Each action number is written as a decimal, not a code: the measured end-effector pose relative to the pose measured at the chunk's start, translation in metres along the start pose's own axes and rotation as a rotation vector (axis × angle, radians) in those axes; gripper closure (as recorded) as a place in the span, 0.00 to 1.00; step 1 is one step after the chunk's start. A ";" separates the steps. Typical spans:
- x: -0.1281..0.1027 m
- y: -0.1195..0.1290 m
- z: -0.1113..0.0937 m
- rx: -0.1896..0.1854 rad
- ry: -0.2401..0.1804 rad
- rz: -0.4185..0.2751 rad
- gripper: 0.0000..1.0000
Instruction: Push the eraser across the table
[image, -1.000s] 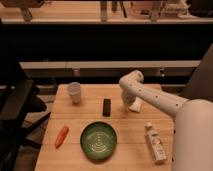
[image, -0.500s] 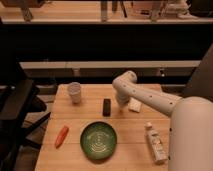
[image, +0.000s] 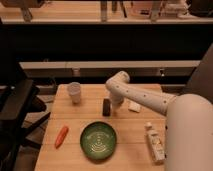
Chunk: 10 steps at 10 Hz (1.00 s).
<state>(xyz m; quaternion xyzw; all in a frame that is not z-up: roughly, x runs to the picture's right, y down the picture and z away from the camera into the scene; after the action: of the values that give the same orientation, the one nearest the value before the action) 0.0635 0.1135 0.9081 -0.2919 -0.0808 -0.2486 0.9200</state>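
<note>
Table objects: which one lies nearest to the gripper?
The dark eraser, right beside the gripper low over the table; the white cup, carrot, green bowl and bottle lie clearly farther away.

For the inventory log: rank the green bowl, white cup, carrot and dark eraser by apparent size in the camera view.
1. green bowl
2. white cup
3. carrot and dark eraser: too alike to rank; carrot longer, eraser wider.
The gripper sits close beside the eraser, over the table.
</note>
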 end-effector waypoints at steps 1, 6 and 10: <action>-0.004 0.000 0.000 -0.001 -0.002 -0.013 0.98; -0.037 -0.005 0.000 -0.019 0.000 -0.093 0.98; -0.058 0.001 -0.002 -0.034 -0.006 -0.153 0.98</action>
<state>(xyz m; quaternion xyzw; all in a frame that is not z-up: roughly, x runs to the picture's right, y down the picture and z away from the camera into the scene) 0.0140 0.1370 0.8890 -0.3011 -0.1014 -0.3186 0.8930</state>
